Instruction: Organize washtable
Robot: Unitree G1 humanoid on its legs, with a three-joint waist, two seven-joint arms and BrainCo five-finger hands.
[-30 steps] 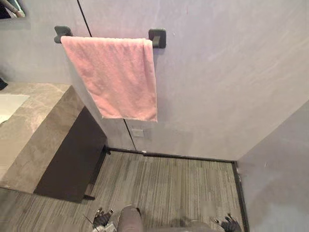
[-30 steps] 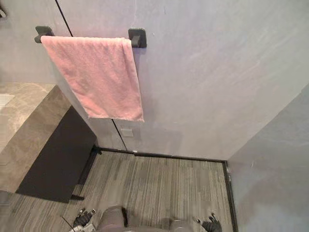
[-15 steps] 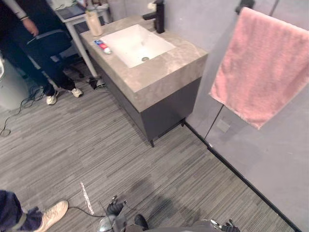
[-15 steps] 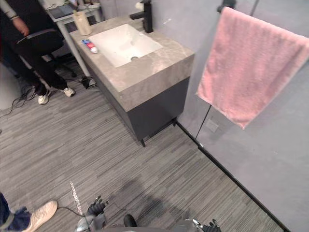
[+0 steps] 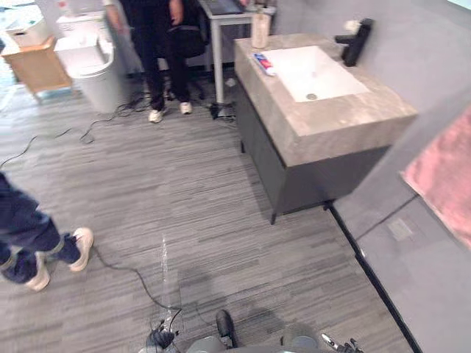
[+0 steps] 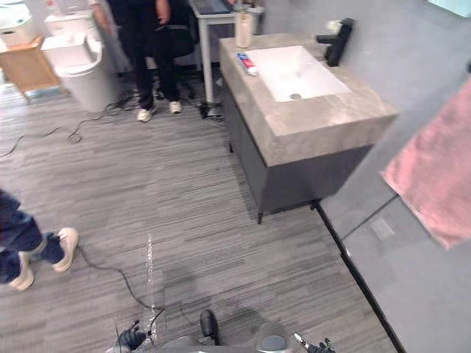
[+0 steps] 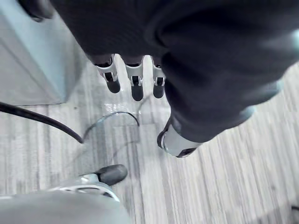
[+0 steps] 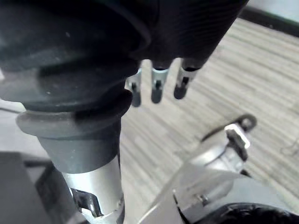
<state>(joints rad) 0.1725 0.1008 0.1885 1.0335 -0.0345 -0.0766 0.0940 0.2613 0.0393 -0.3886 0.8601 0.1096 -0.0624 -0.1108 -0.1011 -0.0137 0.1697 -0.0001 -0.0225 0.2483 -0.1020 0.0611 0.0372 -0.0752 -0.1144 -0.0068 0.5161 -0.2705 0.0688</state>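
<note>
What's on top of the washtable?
On the washtable: a white sink, a black tap, a small tube and a tan container. What's inside the container is hidden.

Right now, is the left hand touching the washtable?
Apart. The left eye view shows the left hand down by the floor, far from the washtable.

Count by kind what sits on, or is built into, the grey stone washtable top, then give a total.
Black tap: 1
White rectangular basin: 1
Red, white and blue tube: 1
Beige upright container: 1
Total: 4
</note>
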